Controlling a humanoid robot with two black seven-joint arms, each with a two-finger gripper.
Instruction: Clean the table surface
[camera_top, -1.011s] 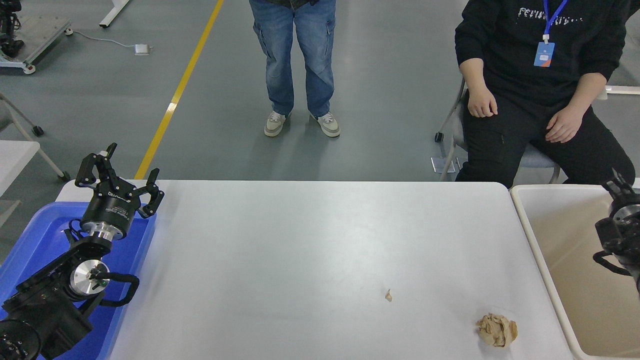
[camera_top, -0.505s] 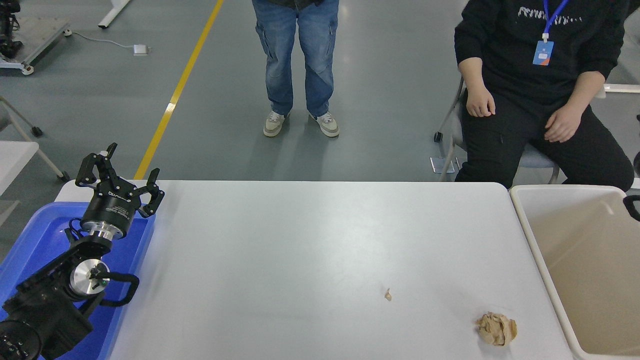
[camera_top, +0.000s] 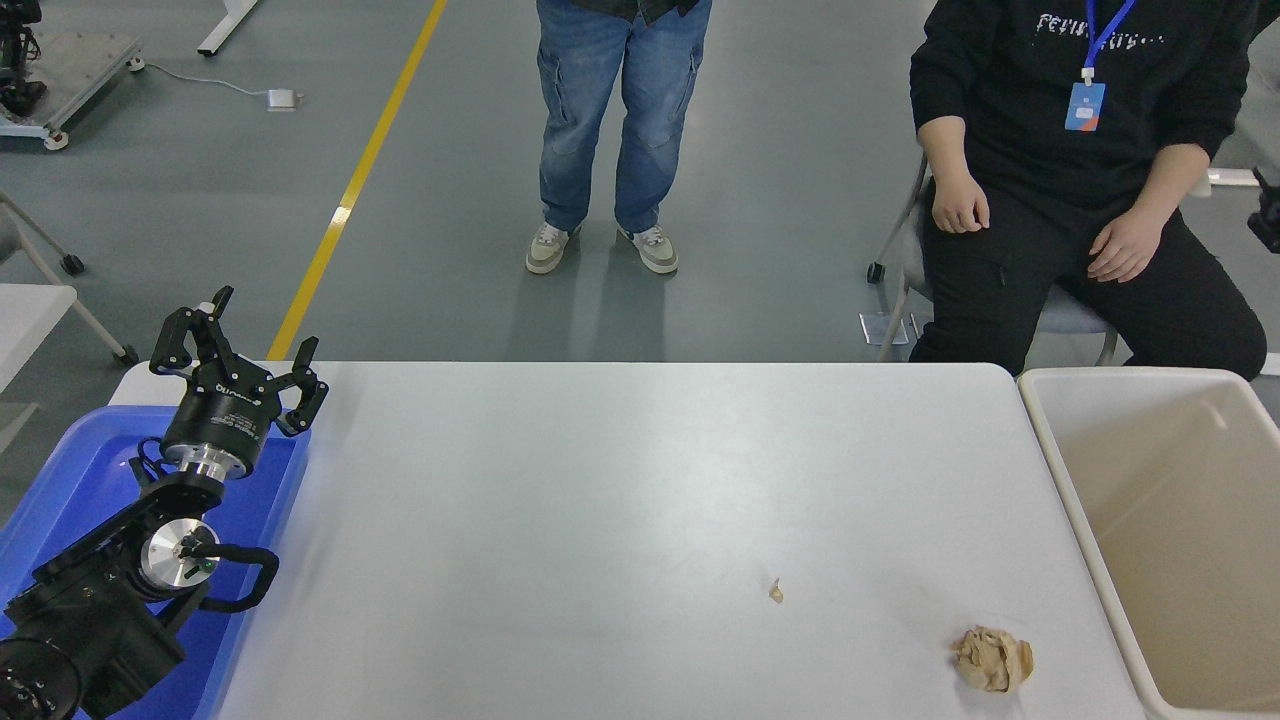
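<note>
Head view: the table surface (camera_top: 600, 480) fills the frame's centre. Crumpled brown paper wad (camera_top: 993, 659) lies near its right front corner, a small scrap (camera_top: 775, 592) left of the wad — possibly torn paper. Left gripper (camera_top: 238, 355) is parked over the blue tray (camera_top: 60, 470) at the table's left end, fingers spread — holding nothing.

blue tray (camera_top: 70, 470) left | beige bin (camera_top: 1150, 520) right | crumpled brown wad, perhaps paper (camera_top: 993, 659) | two people beyond

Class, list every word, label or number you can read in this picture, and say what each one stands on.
White print on the left gripper body: too small to read.
White lettering on the seated person's black top: blurred, unreadable.
Nothing else carries readable text.
</note>
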